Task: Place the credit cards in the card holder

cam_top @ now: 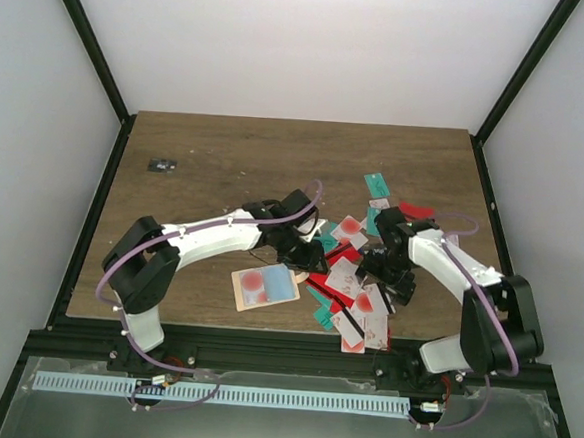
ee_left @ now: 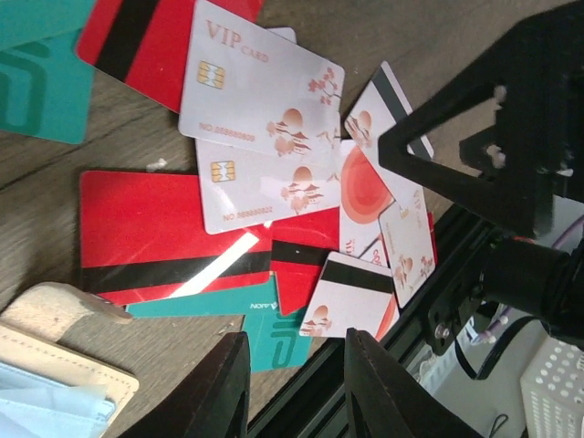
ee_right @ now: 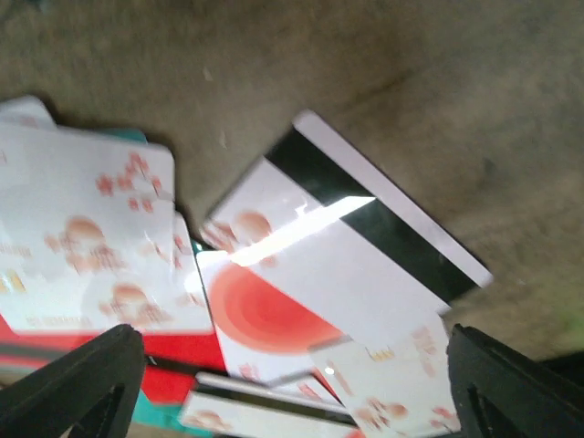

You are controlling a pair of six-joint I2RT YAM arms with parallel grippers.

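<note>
Small dark object (cam_top: 161, 165) sits far left at the back of the surface (cam_top: 236, 155), well apart from the rest. Left pincer (ee_left: 294, 345) is part open with nothing in it, over the pile's left edge. Card holder (cam_top: 238, 287) lies open near the front edge, just left of the pile, with a red-circle card (cam_top: 255, 281) and a blue card (cam_top: 281, 286) on its inner face. Credit cards (cam_top: 346, 276) overlap in a scatter centre-right. Right pincer (ee_right: 292, 347) is wide open and empty, above the pile.

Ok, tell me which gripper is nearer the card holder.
Left. The left gripper hovers just beyond the card holder's far right corner; the right gripper is farther right, over the credit cards.
</note>
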